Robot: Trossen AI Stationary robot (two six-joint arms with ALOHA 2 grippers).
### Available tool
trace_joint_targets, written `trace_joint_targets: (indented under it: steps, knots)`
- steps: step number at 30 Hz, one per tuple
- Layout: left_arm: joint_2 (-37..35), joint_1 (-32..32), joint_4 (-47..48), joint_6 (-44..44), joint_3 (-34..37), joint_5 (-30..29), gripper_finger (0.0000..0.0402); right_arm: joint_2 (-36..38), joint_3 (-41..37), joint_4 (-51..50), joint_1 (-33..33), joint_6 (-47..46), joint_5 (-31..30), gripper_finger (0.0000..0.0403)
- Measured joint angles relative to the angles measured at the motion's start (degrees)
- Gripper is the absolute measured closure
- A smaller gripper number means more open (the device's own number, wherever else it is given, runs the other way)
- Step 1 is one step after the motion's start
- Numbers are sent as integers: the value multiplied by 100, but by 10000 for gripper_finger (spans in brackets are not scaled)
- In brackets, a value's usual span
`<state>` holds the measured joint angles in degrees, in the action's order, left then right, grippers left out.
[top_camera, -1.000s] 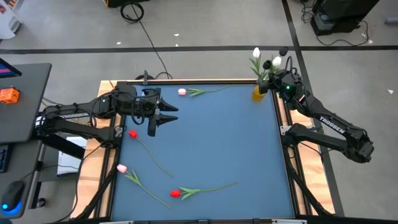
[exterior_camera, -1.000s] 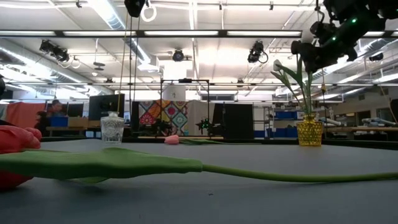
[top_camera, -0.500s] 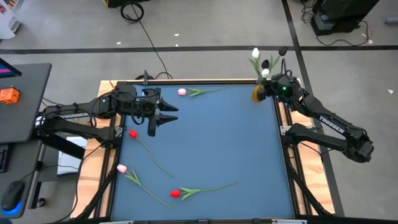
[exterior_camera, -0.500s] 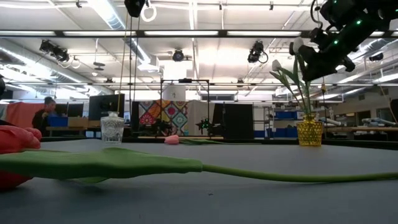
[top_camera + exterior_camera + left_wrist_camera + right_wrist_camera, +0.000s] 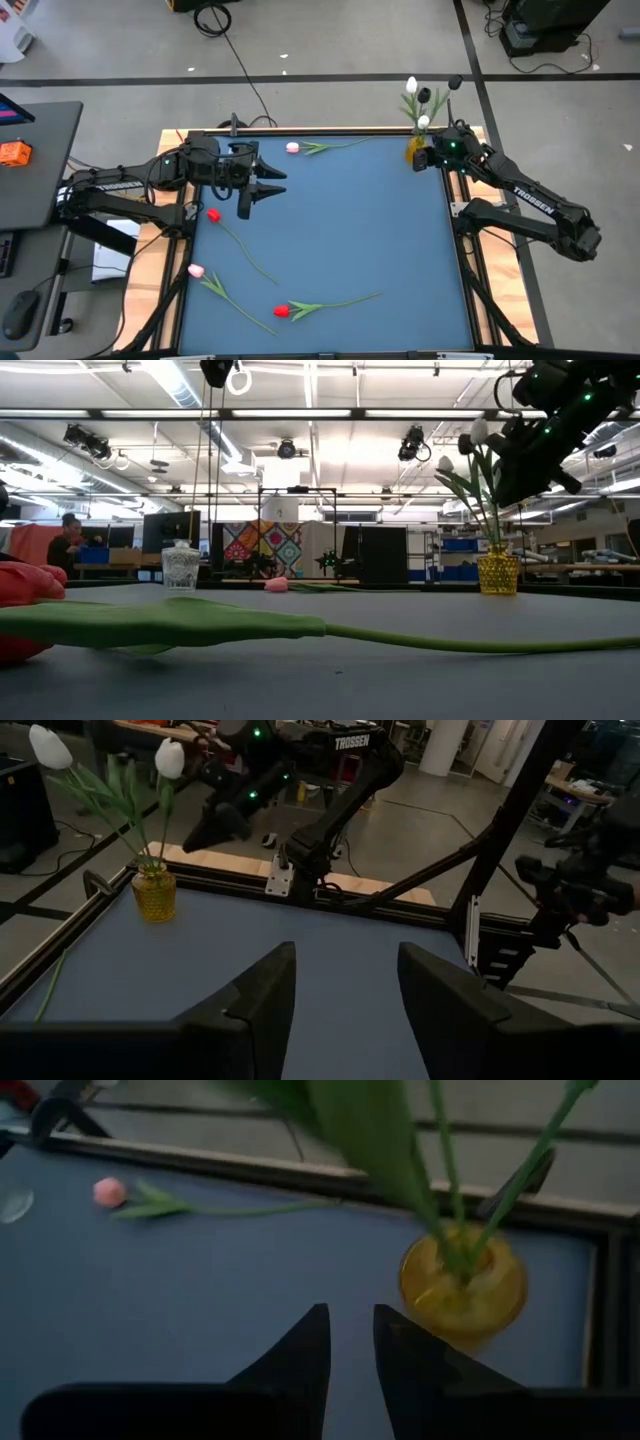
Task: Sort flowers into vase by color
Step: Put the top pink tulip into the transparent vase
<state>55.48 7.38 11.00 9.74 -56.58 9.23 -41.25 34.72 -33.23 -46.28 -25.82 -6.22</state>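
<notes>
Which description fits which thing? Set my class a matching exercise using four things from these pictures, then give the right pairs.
Things:
1. white tulips
2. yellow vase
3. left gripper
4. right gripper

Descriptions:
A. at the table's far right corner
B. open and empty, over the table's left side
C. standing upright in the vase
D. open and empty, close beside the vase

Pairs: 1-C, 2-A, 3-B, 4-D
</notes>
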Motion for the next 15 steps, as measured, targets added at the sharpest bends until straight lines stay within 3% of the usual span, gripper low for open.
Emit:
trace_joint_targets:
  steps: [10, 15]
  knots:
    - [0, 0, 1, 0, -1, 1, 218, 10, 0, -800, 135, -744, 408, 310]
    - [0, -1, 1, 0, -2, 2, 218, 28, 0, -1243, 255, -1154, 1235, 298]
